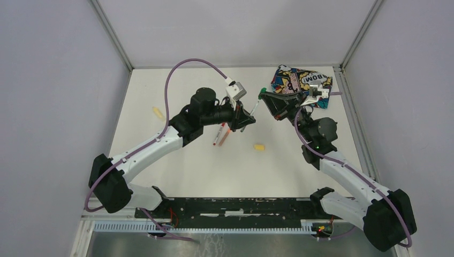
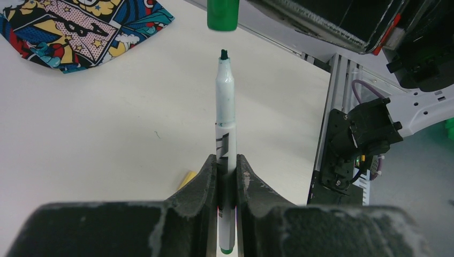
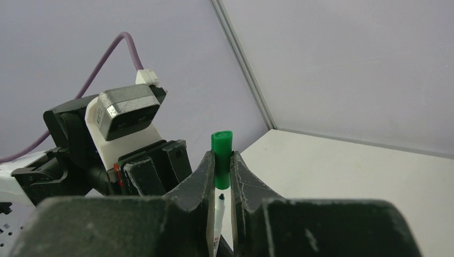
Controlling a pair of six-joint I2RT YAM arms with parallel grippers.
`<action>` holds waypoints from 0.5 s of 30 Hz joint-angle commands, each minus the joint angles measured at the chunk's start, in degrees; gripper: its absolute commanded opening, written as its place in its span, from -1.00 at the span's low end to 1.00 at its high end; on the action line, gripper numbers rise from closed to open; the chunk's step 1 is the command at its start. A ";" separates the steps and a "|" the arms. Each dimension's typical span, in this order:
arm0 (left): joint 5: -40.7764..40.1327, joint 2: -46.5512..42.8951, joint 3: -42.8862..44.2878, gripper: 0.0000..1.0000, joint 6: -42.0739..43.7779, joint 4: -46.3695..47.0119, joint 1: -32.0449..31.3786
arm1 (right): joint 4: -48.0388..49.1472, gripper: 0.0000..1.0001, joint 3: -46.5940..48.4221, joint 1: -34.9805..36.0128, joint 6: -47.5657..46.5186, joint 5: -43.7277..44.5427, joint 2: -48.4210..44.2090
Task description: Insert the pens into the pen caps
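Note:
My left gripper [image 1: 247, 116] [image 2: 226, 158] is shut on a whitish pen with green ends [image 2: 225, 101], tip pointing away from it. My right gripper [image 1: 266, 96] [image 3: 222, 160] is shut on the green cap [image 3: 221, 140], open end facing the pen. In the left wrist view the cap [image 2: 222, 13] hangs just beyond the pen tip, in line with it, with a small gap between. The pen tip also shows between the right fingers [image 3: 218, 211]. A red-ended pen [image 1: 216, 136] and an orange pen [image 1: 225, 136] lie together on the table below the left gripper.
The comic-print pouch [image 1: 300, 80] [image 2: 80, 27] lies at the back right, behind the right gripper. A small yellow piece [image 1: 259, 146] lies mid-table and another [image 1: 157, 112] at the left. Grey walls enclose the white table [image 1: 214, 171].

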 commanded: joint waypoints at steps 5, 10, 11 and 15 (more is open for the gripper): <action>-0.40 -1.81 0.22 -0.95 3.33 2.06 -0.44 | 0.37 -0.79 -3.03 0.37 0.54 -1.41 -2.03; -0.32 -1.65 0.22 -0.96 3.31 2.06 -0.42 | 0.87 -0.79 -3.54 0.39 1.31 -2.32 -1.68; -0.33 -1.67 0.22 -0.96 3.31 2.06 -0.35 | 1.04 -0.79 -3.58 0.41 1.46 -2.50 -1.55; -0.39 -1.77 0.22 -0.96 3.36 2.06 -0.39 | 2.46 -0.79 -3.92 0.59 2.67 -3.10 -1.09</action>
